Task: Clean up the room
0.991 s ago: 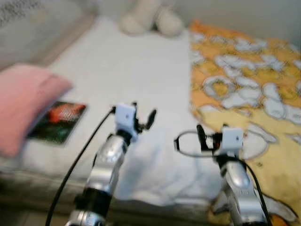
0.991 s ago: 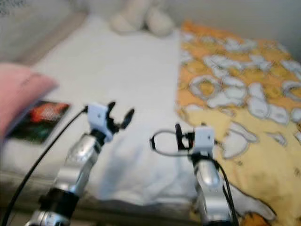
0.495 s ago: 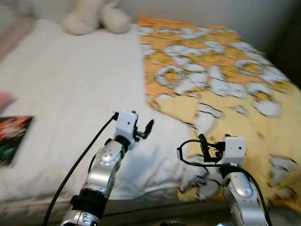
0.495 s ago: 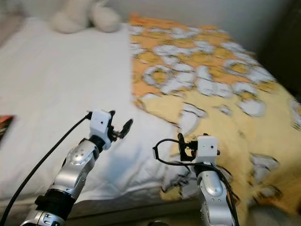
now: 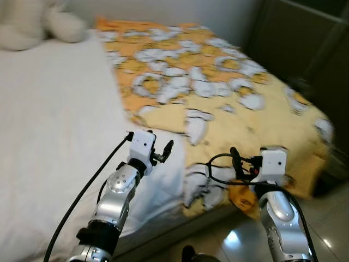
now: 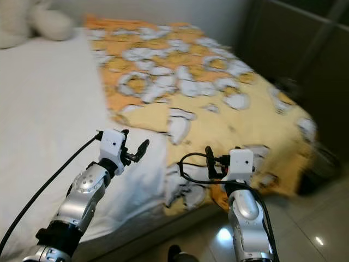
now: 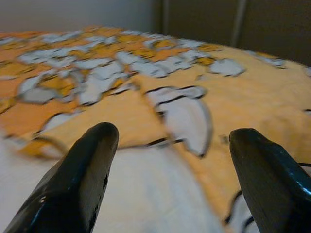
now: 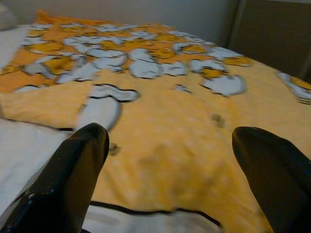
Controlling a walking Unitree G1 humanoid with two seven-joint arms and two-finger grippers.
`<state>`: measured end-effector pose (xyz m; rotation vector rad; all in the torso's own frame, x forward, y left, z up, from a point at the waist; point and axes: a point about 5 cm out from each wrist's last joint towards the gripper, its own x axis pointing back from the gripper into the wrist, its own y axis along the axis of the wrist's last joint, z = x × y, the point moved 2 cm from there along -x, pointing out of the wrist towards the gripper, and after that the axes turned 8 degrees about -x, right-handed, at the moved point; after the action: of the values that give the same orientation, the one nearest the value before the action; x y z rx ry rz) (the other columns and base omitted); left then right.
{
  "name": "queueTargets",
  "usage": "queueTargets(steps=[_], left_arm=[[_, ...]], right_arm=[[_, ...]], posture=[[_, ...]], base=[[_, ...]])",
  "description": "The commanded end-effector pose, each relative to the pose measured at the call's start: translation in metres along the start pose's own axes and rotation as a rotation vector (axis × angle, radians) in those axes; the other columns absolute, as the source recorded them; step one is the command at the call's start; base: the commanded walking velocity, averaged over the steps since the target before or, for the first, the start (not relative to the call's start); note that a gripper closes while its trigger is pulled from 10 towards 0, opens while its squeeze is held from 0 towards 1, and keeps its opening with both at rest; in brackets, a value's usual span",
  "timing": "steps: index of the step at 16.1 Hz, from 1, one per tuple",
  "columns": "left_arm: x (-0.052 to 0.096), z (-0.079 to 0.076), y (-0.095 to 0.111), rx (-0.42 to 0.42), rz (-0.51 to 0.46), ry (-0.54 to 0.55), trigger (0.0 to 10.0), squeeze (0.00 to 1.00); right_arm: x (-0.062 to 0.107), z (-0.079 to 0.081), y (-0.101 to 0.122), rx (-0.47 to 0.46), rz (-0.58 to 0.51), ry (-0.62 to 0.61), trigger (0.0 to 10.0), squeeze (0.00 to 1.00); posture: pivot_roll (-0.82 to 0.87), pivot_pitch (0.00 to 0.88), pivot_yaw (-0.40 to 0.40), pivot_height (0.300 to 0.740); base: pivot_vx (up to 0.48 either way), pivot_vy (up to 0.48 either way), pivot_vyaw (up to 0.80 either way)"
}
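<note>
Above the near edge of a bed (image 5: 49, 136), the robot's left hand (image 5: 162, 153) hovers over the white sheet (image 5: 60, 109) with its two black fingers (image 7: 82, 179) spread apart and holding nothing, close to the ragged edge where an orange and yellow blanket (image 5: 218, 93) with white, dark-outlined blotches overlaps the sheet; to its right the right hand (image 5: 235, 161) is raised over the blanket's near corner, where the cloth droops off the mattress toward a glossy tiled floor (image 5: 327, 224), and the right wrist view shows its fingers (image 8: 73, 179) likewise parted and empty, with the blanket lying beyond them; a black cable (image 5: 87, 196) trails from the left wrist down along the silver arm, and another loops beside the right wrist; the blanket covers the right-hand part of the bed and runs back toward the wall, while a pale plush toy (image 5: 38, 27) rests at the far left of the mattress, well apart from both hands; dark panels (image 5: 305, 49) stand beyond the bed on the right; much of the scene is softened by blur
</note>
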<state>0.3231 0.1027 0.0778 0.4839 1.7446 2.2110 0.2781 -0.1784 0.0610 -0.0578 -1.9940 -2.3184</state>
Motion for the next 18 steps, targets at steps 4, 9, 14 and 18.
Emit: queueTargets(steps=[4,9,14,18], left_arm=[[0.001,-0.006,0.000,0.000,-0.004,-0.028,10.0,0.00],[-0.003,0.001,-0.006,-0.010,0.034,0.048,10.0,0.00],[-0.005,0.010,-0.019,-0.009,0.100,0.097,10.0,0.00],[0.003,0.016,-0.052,-0.024,0.261,0.127,10.0,0.00]], right_arm=[[0.006,-0.002,-0.007,0.014,0.026,0.006,10.0,0.00],[0.005,-0.005,-0.003,0.029,0.023,0.004,10.0,0.00],[0.000,-0.008,-0.001,0.047,0.017,0.009,10.0,0.00],[0.006,-0.013,-0.002,0.049,0.031,-0.006,10.0,0.00]], posture=[[0.05,0.000,-0.044,0.740],[0.04,0.000,-0.071,0.732],[0.03,0.000,-0.073,0.732],[0.02,0.000,-0.086,0.732]], base=[[0.000,0.000,-0.66],[0.000,0.000,-0.49],[0.000,0.000,0.00],[0.000,0.000,0.00]])
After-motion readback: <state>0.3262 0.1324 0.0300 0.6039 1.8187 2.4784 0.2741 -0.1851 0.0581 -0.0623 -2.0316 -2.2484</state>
